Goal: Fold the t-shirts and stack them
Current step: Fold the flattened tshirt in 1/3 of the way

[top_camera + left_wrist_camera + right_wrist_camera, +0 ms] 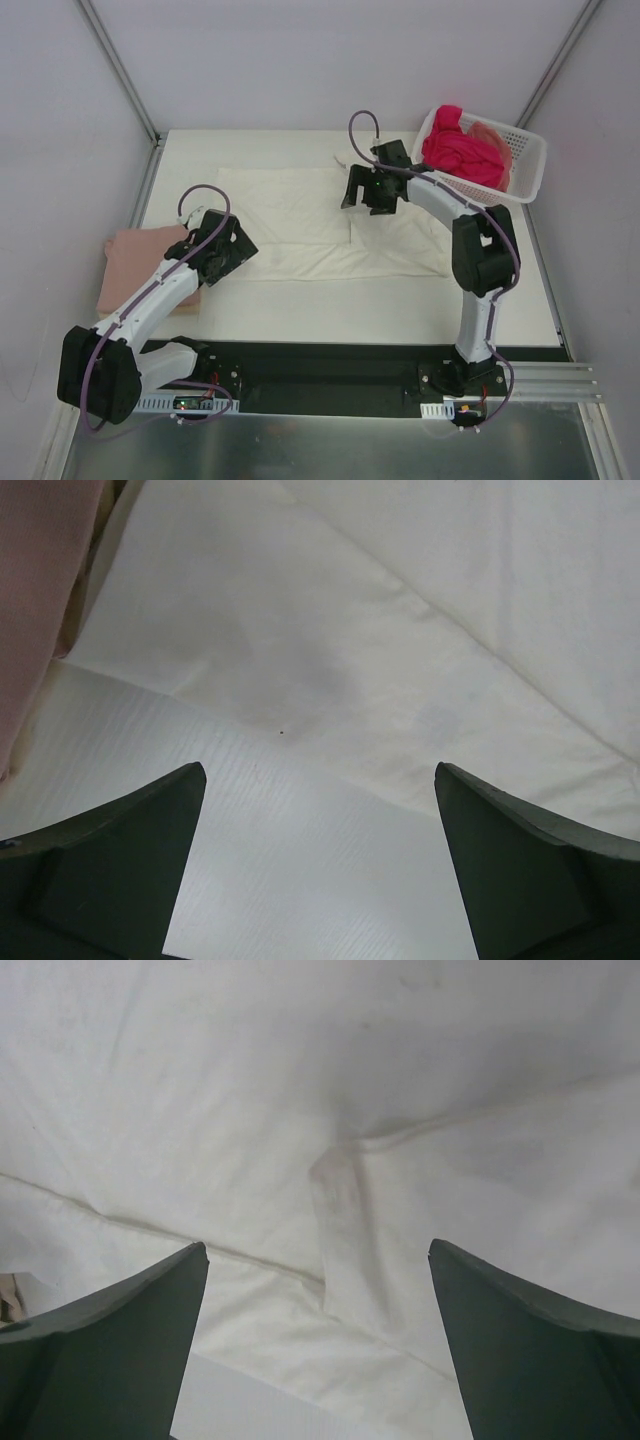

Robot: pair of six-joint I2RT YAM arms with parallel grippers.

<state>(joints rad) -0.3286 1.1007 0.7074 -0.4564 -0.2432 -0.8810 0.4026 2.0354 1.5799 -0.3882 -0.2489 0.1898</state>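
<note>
Cream-white t-shirt (320, 225): being presented partly folded on the surface (400, 300). Left hand (235, 250), released, being held over its near-left hem. Right hand (370, 190), released, being held over its far middle. Pink t-shirt (145, 265) being stored left of it, folded.

No text, label, brand or number can be read in any view. The cloth and arms show no legible marks.

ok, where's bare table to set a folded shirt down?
Free: table strip between cream shirt and base plate; far-left corner behind pink shirt. Crowded: far right, basket plus right arm.
</note>
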